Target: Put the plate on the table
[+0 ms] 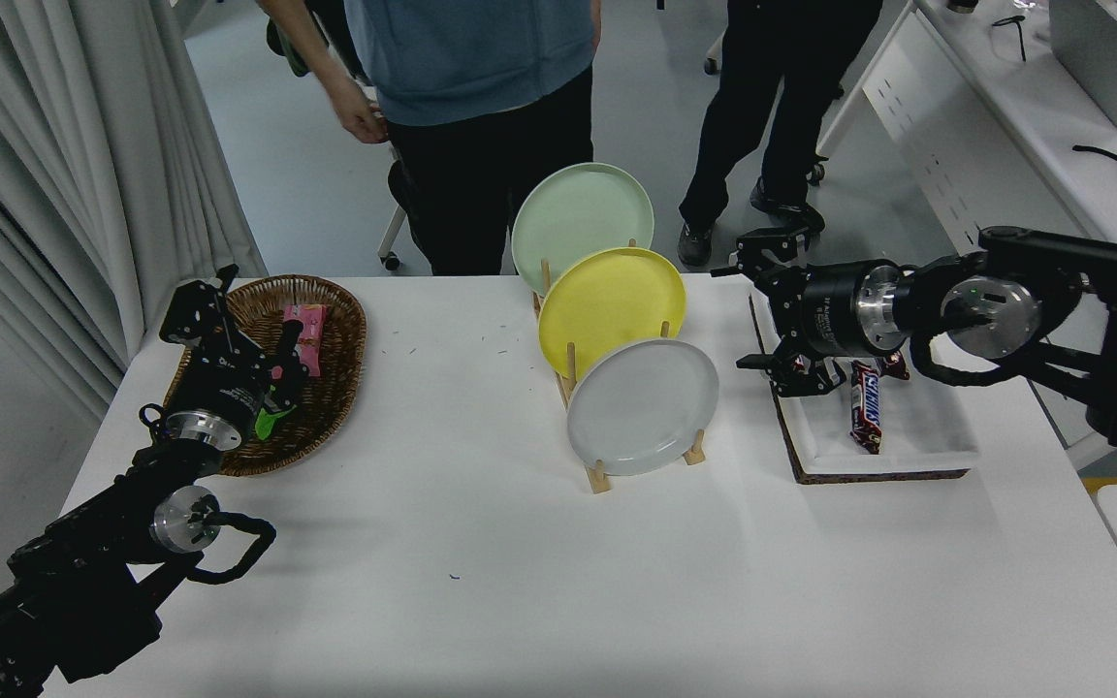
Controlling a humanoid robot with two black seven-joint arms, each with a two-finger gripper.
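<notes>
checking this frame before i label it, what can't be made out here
All in the head view:
- Pale green plate: lower part hidden behind the yellow plate.
- Yellow plate: lower edge hidden by the grey plate.
- Wooden rack: mostly covered by the plates.
- Snack bars in the white tray: partly hidden under the right gripper.
- Left gripper: fingers merge with the dark basket.

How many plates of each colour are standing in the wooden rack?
Round pale green plate: 1
Round yellow plate: 1
Round light grey plate: 1
Total: 3 plates, all upright in the wooden rack on the large white table.
</notes>
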